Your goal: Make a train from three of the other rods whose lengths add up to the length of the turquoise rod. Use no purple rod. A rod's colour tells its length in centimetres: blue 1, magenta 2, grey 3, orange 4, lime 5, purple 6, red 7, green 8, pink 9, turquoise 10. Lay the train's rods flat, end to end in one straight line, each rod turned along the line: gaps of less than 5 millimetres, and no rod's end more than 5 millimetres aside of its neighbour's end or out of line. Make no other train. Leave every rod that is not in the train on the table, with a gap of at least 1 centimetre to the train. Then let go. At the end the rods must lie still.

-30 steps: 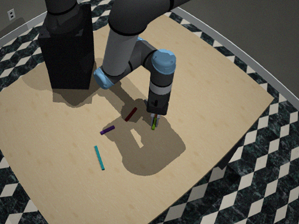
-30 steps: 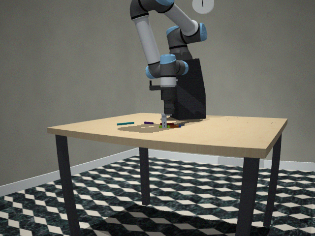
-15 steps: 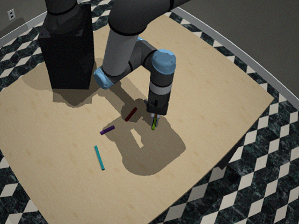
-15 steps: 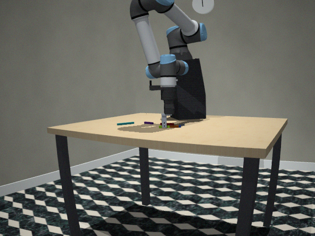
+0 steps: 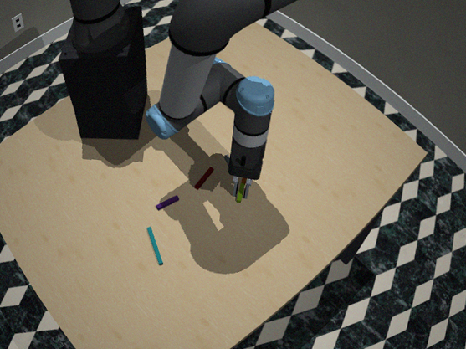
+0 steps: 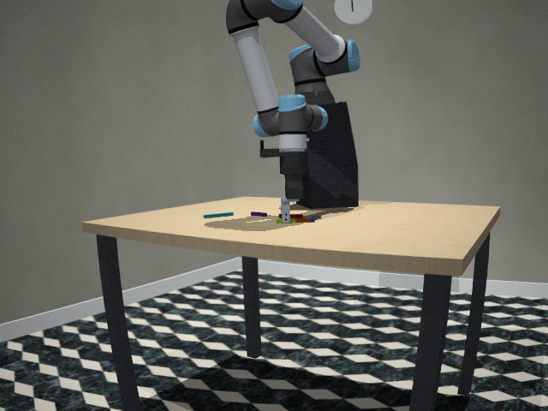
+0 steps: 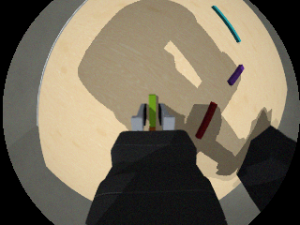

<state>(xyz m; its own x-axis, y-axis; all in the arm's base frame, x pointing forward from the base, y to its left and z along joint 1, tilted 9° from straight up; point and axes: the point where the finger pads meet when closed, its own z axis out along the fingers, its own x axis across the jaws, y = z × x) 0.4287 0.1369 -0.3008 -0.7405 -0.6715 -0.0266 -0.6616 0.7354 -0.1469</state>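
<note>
My gripper (image 5: 240,189) is down at the table with its fingers open on either side of the lime rod (image 5: 239,195), which lies flat between them. In the wrist view the lime rod (image 7: 152,107) sticks out ahead of the fingertips. An orange rod (image 6: 303,219) lies in line behind the lime one, and a blue rod (image 6: 313,219) lies at its far end; both are mostly hidden under the gripper in the top view. The turquoise rod (image 5: 154,246) lies apart, nearer the table's front left.
A red rod (image 5: 203,178) lies just left of the gripper, a short gap from the lime rod. A purple rod (image 5: 167,202) lies further left. The arm's black pedestal (image 5: 105,75) stands at the back left of the table.
</note>
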